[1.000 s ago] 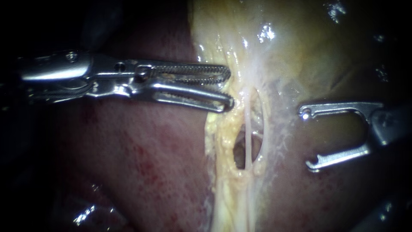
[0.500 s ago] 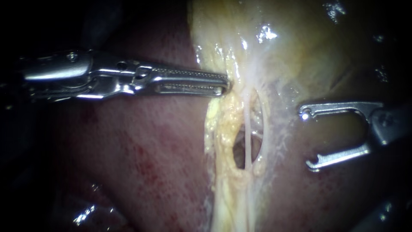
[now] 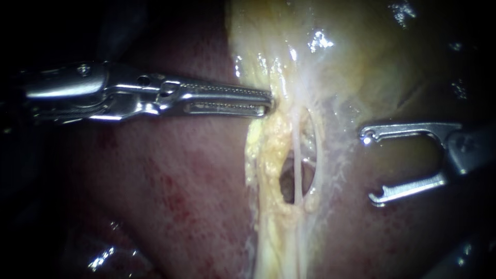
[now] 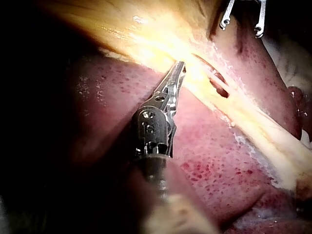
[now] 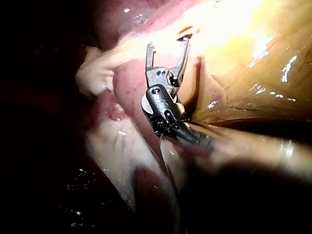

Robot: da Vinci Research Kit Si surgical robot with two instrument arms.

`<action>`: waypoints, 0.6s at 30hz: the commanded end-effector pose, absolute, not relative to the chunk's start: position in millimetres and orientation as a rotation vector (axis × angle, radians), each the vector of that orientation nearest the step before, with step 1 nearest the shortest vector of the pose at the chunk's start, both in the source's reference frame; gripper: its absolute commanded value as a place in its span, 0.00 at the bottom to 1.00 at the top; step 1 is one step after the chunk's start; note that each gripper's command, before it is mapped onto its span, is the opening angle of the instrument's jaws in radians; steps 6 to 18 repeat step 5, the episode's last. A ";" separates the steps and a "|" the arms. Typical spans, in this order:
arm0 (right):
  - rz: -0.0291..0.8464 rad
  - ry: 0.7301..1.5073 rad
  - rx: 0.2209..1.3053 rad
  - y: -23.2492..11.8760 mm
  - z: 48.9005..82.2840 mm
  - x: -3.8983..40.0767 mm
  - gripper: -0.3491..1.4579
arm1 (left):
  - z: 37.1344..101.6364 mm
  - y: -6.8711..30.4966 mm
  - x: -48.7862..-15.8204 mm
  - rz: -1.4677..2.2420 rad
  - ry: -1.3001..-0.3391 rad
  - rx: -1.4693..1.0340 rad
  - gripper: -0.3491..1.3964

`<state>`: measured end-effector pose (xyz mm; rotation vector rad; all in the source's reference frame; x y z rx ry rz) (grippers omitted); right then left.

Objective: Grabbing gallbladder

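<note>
- Left instrument [image 3: 266, 103]: jaws lie together, their tips pinching the pale yellow edge of the gallbladder [image 3: 361, 62]. No gap shows between them.
- In the left wrist view the same jaws [image 4: 180, 66] end in the bright yellow tissue, with the shaft over the liver [image 4: 214, 161].
- Right instrument [image 3: 371, 167]: jaws spread wide and hold nothing. It lies over the tissue, apart from the left jaws.
- In the right wrist view its jaws [image 5: 168, 45] gape just short of the pale tissue fold ahead.
- The gallbladder fills the upper right of the endoscope view and narrows down to a pale yellow band.
- In that band, just below the left jaws, is a small hole [image 3: 287, 181] with a thin whitish tube [image 3: 298, 165] crossing it.
- The red, speckled liver [image 3: 170, 181] lies under the left shaft.
</note>
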<state>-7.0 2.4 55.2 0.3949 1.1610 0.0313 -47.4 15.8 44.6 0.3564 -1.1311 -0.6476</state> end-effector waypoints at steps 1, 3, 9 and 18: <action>0.031 1.161 0.395 2.4 55.3 -7.0 0.52 | 44.6 15.8 -47.4 -0.653 -1.131 0.359 0.00; 0.031 1.161 0.395 2.4 55.3 -7.0 0.52 | 44.6 15.8 -47.4 -0.653 -1.130 0.359 0.00; 0.031 1.161 0.395 2.4 55.3 -7.0 0.52 | 44.6 15.8 -47.4 -0.653 -1.130 0.359 0.00; 0.031 1.161 0.395 2.4 55.3 -7.0 0.52 | 44.6 15.8 -47.4 -0.653 -1.130 0.359 0.00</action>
